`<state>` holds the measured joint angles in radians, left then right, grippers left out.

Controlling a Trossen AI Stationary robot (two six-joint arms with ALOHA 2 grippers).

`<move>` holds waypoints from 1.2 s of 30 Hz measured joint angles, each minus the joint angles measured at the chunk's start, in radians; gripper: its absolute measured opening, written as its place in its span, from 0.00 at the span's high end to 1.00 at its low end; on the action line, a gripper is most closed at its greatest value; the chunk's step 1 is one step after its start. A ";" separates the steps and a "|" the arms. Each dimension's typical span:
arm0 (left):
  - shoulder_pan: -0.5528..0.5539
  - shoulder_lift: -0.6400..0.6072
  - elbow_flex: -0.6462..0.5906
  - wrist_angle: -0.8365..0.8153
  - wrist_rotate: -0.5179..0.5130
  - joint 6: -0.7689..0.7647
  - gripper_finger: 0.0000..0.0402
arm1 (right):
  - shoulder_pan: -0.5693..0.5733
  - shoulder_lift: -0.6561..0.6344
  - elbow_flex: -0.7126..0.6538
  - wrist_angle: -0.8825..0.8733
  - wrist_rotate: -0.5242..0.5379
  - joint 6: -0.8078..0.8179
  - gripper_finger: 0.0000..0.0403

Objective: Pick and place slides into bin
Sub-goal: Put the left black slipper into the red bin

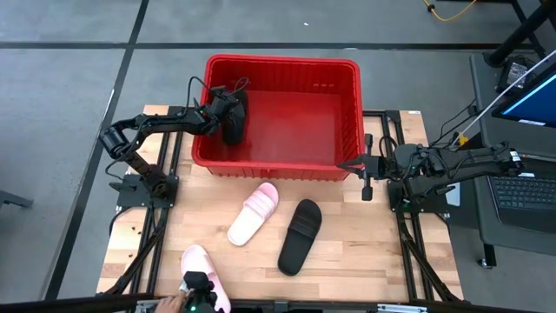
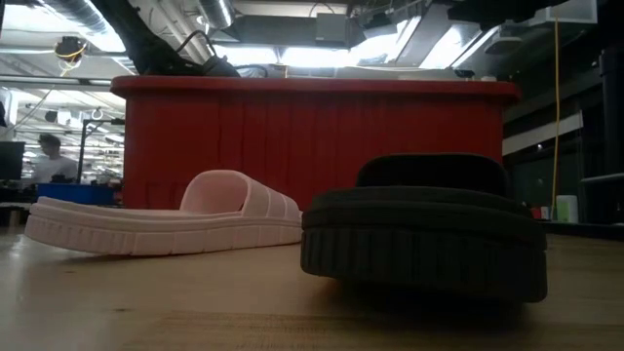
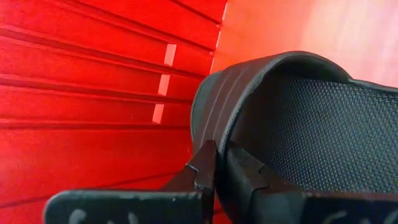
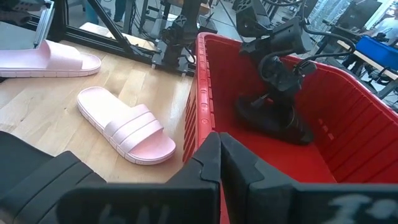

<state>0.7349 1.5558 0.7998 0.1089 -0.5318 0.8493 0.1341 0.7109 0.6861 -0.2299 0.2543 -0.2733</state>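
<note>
While the left gripper (image 1: 228,111) hangs inside the red bin (image 1: 347,87) near its left wall, its fingers (image 3: 208,165) are pinched on the strap edge of a black slide (image 3: 298,124), which hangs below it over the bin floor, toe end down against the left part of the basket. Seen from the right wrist, that same slide (image 4: 273,121) sits dark under the left arm's wrist, its sole touching or nearly touching the red floor; which of the two cannot be told. Outside the bin, on the side away from the left gripper's wall, the right gripper (image 1: 354,163) waits just beside the bin's front right corner, its fingers (image 4: 211,162) pressed together on nothing. Between that gripper and the table's front edge lie a second black slide (image 1: 300,236) and, just beside it on the left, a pale pink slide (image 1: 254,213), both flat on the wooden table (image 1: 373,252) and apart from each other. Farther toward the front edge, well apart from both grippers, lies another pink slide (image 1: 201,271), partly covered by a dark device at the table's edge.
</note>
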 joint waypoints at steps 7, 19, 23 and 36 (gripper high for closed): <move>-0.002 0.000 0.000 0.000 0.000 0.049 0.91 | 0.000 0.000 0.000 -0.001 0.000 0.003 0.99; -0.014 -0.001 0.000 0.001 0.001 0.107 0.78 | 0.000 0.000 0.000 -0.013 0.000 0.003 0.99; -0.015 -0.001 0.000 0.001 0.001 0.107 0.73 | 0.000 0.000 0.000 -0.016 0.000 0.003 0.99; -0.015 -0.002 0.002 0.001 -0.003 0.160 0.69 | 0.000 0.000 0.000 -0.019 0.000 0.003 0.99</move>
<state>0.7195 1.5534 0.8013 0.1095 -0.5352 1.0091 0.1341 0.7109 0.6861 -0.2491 0.2543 -0.2703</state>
